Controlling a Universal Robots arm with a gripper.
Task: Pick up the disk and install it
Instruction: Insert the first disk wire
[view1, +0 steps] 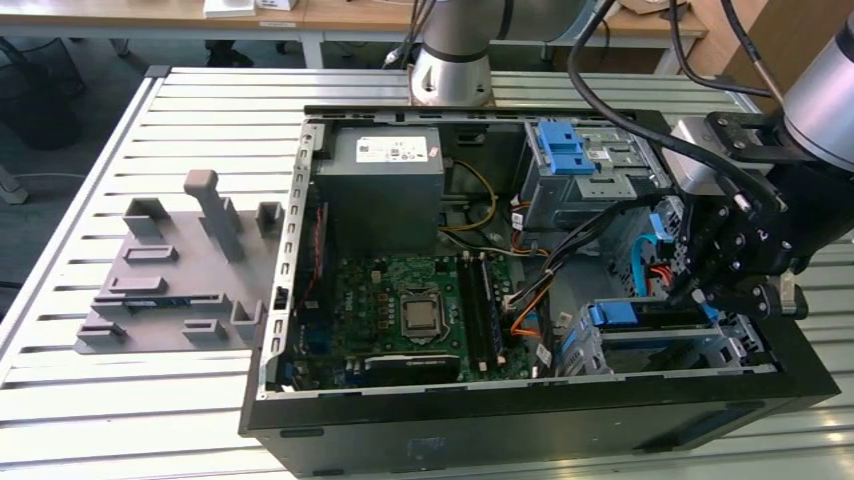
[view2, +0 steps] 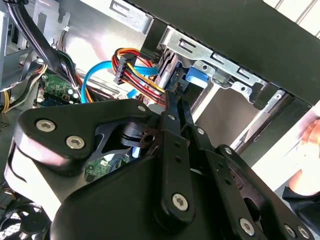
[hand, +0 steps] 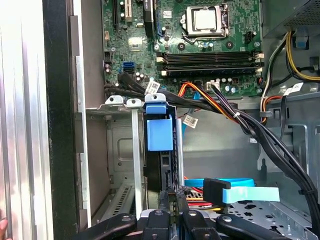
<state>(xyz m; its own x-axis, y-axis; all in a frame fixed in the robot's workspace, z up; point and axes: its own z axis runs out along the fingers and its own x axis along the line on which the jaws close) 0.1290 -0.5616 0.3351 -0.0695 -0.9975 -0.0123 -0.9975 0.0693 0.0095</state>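
The gripper (view1: 721, 290) hangs over the drive cage (view1: 727, 350) at the corner of the open case (view1: 534, 420) on the exterior view's right. There the disk (view1: 654, 318), with its blue rail, sits upright in the cage. The first wrist view looks down the disk (hand: 159, 150) in its slot, the fingers (hand: 172, 200) drawn nearly together and touching its end. The second wrist view adds a hand (view2: 310, 155) beyond the case wall. The grey stand (view1: 174, 280) lies on the worktop (view1: 80, 400).

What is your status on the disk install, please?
Gripper down inside the computer case, fingers closed together. Disk sits upright in its metal bay, blue handle showing. Orange and black cables run close by.
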